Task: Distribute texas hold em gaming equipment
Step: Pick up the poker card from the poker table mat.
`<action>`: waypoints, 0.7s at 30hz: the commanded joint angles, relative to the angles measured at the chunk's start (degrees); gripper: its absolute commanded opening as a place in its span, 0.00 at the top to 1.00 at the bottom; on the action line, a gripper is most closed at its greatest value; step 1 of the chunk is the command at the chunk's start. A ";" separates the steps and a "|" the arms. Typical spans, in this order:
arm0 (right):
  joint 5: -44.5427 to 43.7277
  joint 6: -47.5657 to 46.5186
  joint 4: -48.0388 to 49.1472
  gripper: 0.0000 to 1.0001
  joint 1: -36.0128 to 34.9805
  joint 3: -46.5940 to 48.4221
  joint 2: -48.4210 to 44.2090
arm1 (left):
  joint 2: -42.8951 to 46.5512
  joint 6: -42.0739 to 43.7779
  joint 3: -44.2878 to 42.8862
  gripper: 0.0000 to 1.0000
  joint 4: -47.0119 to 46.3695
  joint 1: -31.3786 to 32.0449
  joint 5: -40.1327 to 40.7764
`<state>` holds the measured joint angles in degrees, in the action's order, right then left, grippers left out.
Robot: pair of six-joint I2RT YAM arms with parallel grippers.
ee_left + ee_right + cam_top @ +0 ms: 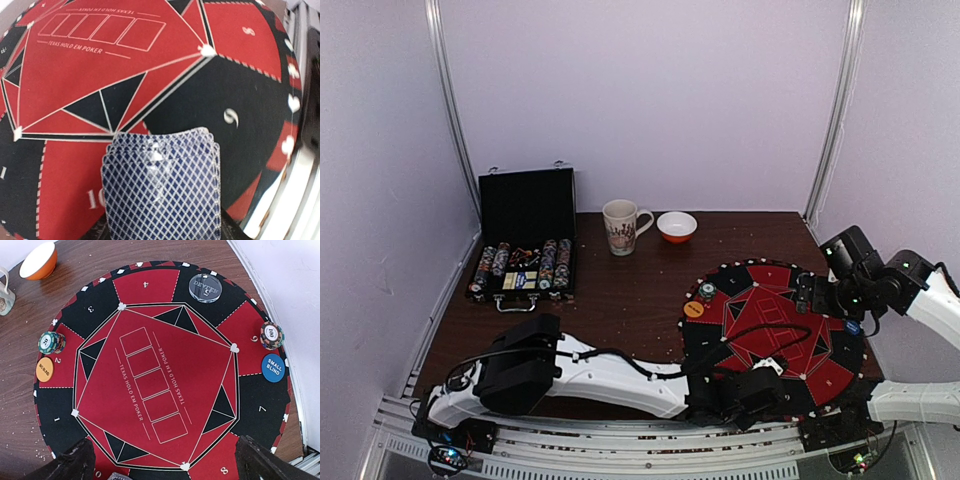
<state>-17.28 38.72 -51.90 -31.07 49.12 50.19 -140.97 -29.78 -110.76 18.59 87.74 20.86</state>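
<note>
A round red-and-black poker mat [95, 300] lies at the table's right. On its rim sit a green-white chip stack [51, 342], an orange disc [44, 369], a clear dealer button [205, 287], a second chip stack [271, 335] and a blue disc [273, 367]. My left gripper [162, 233] is at the mat's near edge [760, 385], its dark fingers [231, 234] closed against the sides of a deck of blue-lattice-backed cards [162, 185]. My right gripper [167, 465] hovers high over the mat, open, with nothing between its fingers.
An open black case [525, 240] with rows of chips stands at the back left. A patterned mug [621, 226] and an orange-and-white bowl [677, 226] sit behind the mat. Purple walls close in the sides and back. A metal rail runs along the near edge.
</note>
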 commanded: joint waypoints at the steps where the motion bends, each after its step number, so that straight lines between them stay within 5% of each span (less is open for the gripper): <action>1: 1.94 -1.13 0.22 0.00 0.48 0.85 0.09 | 5.66 9.38 7.69 0.46 -2.99 0.23 1.48; 11: 11.41 -4.21 1.44 0.00 0.75 6.72 0.79 | 20.07 25.71 30.54 0.52 -18.88 0.07 3.03; 21: 27.98 -10.81 6.56 0.00 0.76 7.19 -2.74 | 36.22 33.14 40.48 0.53 -18.14 -1.37 -4.16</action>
<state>1.89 31.38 -48.51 -30.50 55.79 48.90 -111.33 -1.23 -71.16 3.57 87.46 20.67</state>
